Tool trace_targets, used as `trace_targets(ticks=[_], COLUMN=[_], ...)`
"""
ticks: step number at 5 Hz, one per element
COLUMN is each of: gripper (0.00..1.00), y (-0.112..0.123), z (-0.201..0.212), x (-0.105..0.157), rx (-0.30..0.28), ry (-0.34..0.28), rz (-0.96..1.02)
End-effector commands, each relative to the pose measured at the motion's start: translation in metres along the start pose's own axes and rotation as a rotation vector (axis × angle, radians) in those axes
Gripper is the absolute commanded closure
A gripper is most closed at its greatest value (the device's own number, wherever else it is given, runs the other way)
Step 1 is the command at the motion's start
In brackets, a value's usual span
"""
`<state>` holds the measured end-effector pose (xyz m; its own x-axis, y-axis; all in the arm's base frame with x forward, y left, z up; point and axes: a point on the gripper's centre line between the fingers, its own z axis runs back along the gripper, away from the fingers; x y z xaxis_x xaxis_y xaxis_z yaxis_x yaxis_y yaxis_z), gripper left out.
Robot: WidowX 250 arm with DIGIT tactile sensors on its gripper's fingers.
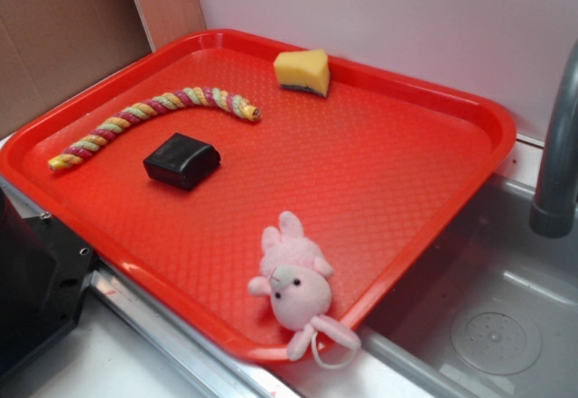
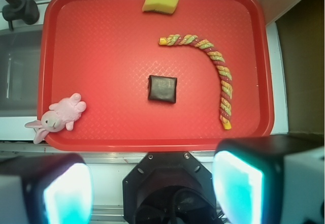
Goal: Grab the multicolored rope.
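The multicolored rope [image 1: 149, 109] is a twisted yellow, pink and pale green cord. It lies curved on the far left of the red tray [image 1: 361, 163]. In the wrist view the rope [image 2: 218, 61] bends along the tray's [image 2: 101, 46] right side. My gripper [image 2: 152, 188] is open and empty. Its two fingers [image 2: 238, 183] stand wide apart at the bottom of the wrist view, high above the tray's near edge and well away from the rope. The gripper does not show in the exterior view.
A black block [image 1: 181, 160] [image 2: 162, 89] lies next to the rope. A yellow sponge [image 1: 302, 71] [image 2: 161, 0] sits at the tray's far edge. A pink plush toy [image 1: 296, 285] [image 2: 58, 116] overhangs one corner. A faucet [image 1: 560, 145] and sink [image 1: 488, 326] adjoin the tray.
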<state>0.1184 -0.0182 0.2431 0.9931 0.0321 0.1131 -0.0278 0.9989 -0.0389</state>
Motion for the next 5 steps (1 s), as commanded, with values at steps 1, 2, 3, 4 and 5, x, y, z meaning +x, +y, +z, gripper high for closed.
trace_targets(ticks=[1,2,3,4,5], gripper=[0.0,0.0,0.0,0.0,0.0], y=[0.0,0.006,0.02,0.042,0.063], z=[0.0,-0.01,-0.021,-0.04,-0.066], x=[0.0,0.008,0.014,0.027,0.042], rx=[0.0,0.03,0.014,0.053,0.078], ry=[0.0,0.0,-0.012,-0.019,-0.011], rz=[0.0,-0.019,-0.027,-0.006,-0.033])
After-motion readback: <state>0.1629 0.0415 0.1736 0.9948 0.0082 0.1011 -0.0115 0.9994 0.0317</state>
